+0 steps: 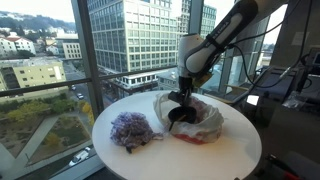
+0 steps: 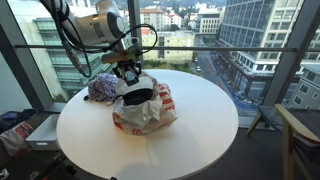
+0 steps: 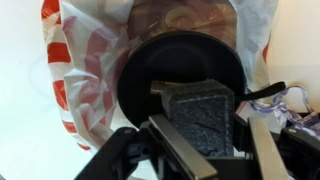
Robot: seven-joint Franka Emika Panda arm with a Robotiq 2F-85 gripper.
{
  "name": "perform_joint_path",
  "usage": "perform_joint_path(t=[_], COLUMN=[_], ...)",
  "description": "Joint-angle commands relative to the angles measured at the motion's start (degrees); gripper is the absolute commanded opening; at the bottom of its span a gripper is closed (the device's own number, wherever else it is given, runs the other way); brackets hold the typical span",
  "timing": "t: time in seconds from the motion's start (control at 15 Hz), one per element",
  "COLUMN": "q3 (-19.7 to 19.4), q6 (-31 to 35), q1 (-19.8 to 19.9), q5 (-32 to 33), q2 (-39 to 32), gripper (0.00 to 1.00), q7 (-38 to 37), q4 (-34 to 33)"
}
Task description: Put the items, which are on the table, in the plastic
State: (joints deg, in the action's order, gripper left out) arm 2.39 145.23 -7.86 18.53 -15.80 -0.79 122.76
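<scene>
Gripper (image 3: 206,124): clamped on grey block (image 3: 198,104), directly under it the black bowl (image 3: 180,58) inside the bag (image 3: 72,80). Block probably light, stiff, rough; hold flat sides. Purple bundle (image 1: 130,130) beside, soft.

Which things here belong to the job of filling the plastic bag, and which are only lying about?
Belong to the job:
plastic bag
black round dish inside it
purple bundle on the table
end effector
grey block between its fingers

Only lying about:
chair
floor clutter beside the table
</scene>
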Motion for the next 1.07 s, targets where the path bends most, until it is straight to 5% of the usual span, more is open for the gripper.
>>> perform_joint_path(t=[0.0, 0.33, 0.4, 0.6, 0.87, 1.0], q3=[0.51, 1.55, 1.52, -0.66, -2.12, 1.40], q6=[2.22, 4.45, 4.69, 5.90, 12.21, 14.01], q1=[2.40, 3.80, 3.81, 1.26, -2.17, -1.77], q5=[-3.67, -6.76, -7.04, -3.58, 1.12, -2.50], q2=[-5.40, -10.39, -10.78, -9.46, -5.93, -3.56], gripper=[0.32, 0.32, 0.81, 0.96, 1.00, 1.00], q7=[3.71, 7.36, 7.50, 4.47, 0.39, 1.75], q4=[-2.99, -3.56, -3.35, -0.70, 3.98, 6.41])
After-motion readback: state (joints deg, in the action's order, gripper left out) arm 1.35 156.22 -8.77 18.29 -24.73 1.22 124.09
